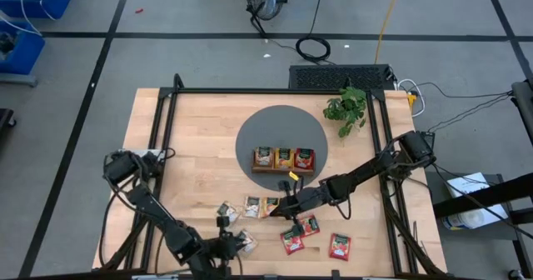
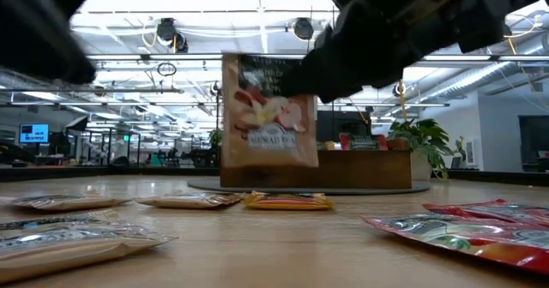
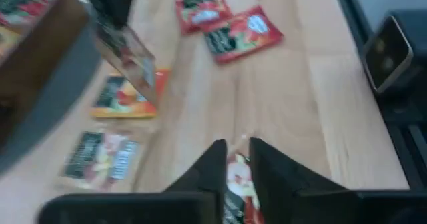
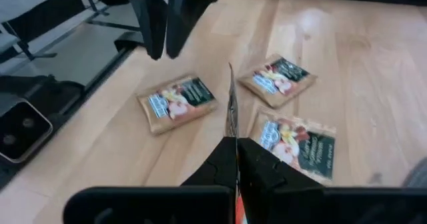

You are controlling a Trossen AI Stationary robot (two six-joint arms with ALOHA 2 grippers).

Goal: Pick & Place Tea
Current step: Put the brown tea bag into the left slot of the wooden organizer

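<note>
My right gripper (image 1: 286, 203) hangs just near of the wooden tray (image 1: 283, 170), shut on a cream tea sachet with a dark green top (image 2: 268, 112). More sachets lie flat on the table: cream and orange ones (image 1: 251, 205) left of it, red ones (image 1: 310, 225) near of it. My left gripper (image 3: 238, 151) is low by the table's near edge, its fingers a narrow gap apart with a red and cream sachet (image 3: 239, 181) showing between them. The tray's three compartments each hold a sachet (image 1: 285, 156). My right gripper pinches the cream sachet between its two fingers by one side edge near the top (image 2: 305, 81). It comes from the table's right, slanting a little downward. The sachet hangs upright, clear of the table, edge-on (image 4: 230, 107) to the wrist camera. My left gripper: I cannot tell whether its fingers (image 3: 213, 171) touch the sachet in the gap.
The tray stands on a round grey mat (image 1: 250, 134). A potted plant (image 1: 347, 109) stands at the far right. A dark frame (image 1: 166, 130) borders the table. A red sachet (image 1: 340, 246) lies apart at the near right.
</note>
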